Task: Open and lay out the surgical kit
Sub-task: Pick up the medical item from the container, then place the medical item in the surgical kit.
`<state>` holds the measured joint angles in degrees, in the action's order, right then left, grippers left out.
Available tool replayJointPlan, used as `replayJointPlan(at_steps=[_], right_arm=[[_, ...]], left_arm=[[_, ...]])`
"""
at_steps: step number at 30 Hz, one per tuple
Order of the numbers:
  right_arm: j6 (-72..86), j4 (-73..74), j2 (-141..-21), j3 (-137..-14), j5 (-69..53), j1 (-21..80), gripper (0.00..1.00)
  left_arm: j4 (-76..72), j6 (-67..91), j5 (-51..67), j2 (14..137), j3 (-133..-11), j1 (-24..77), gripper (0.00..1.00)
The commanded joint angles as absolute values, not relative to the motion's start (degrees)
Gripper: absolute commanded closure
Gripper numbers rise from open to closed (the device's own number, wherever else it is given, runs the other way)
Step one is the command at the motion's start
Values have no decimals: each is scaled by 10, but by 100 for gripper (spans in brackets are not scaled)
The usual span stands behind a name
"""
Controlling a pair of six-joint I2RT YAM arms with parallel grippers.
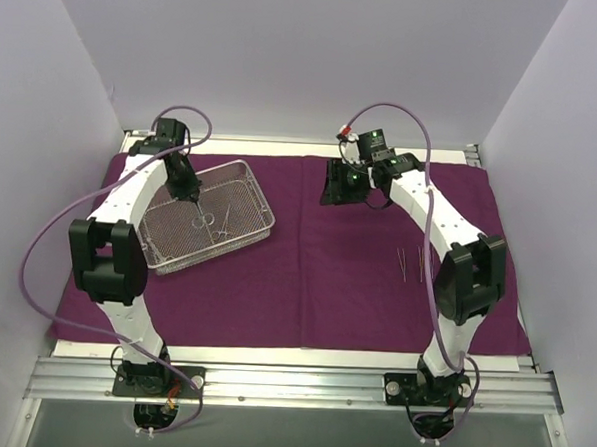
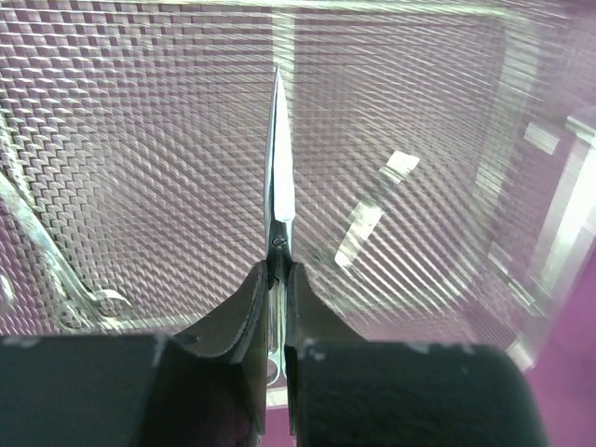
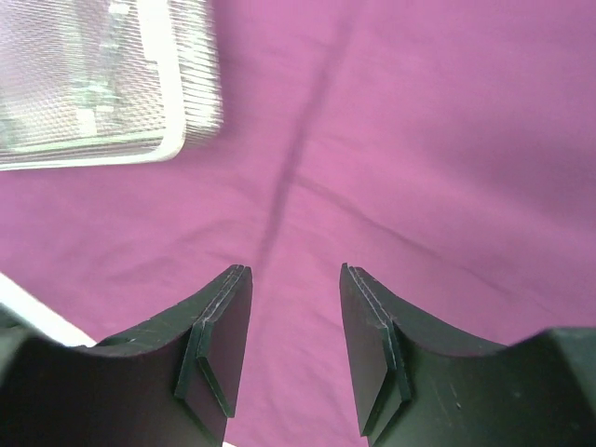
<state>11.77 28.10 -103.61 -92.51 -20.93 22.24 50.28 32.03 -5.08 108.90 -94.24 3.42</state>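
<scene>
The dark magenta cloth wrap [image 1: 356, 277] lies spread flat over the table. The silver wire-mesh tray [image 1: 243, 173] sits on its left part. My left gripper [image 1: 192, 198] reaches down into the tray and is shut on a pair of slim metal scissors [image 2: 278, 186], whose blades point away from the fingers above the mesh. A second instrument [image 2: 51, 270] lies on the mesh to the left, and instruments [image 1: 214, 222] show in the tray from above. My right gripper [image 1: 338, 183] is open and empty above the cloth [image 3: 419, 140], fingertips [image 3: 235, 289] apart.
Two slim metal instruments [image 1: 413, 263] lie on the cloth beside the right arm. A corner of the tray [image 3: 177, 112] shows at the upper left of the right wrist view. White walls enclose the table; a metal rail [image 1: 290, 383] runs along the near edge.
</scene>
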Motion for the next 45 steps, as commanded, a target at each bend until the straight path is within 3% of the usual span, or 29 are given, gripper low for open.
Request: replayJointPlan(at_steps=[1,9,16,23,30,34,45], right_arm=[[157,226,-1059,-944,-330,232,57],[182,147,-1068,-967,-452,286,52],[281,13,-1024,-891,-561,265,45],[476,-289,-963,-757,-669,236,46],[642,-495,-957,-722,-710,244,48],[809,-734,-975,-698,-719,244,49],[787,-727,-959,-686,-725,250,54]], left_arm=[[487,308,1,1013,-936,52,98],[410,338,154,944,-917,133,98],[307,355,305,882,-857,160,98],[222,372,398,825,-813,163,98],[39,473,469,799,-745,169,98],[-19,506,484,803,-744,175,98],[-73,543,504,816,-752,181,98]])
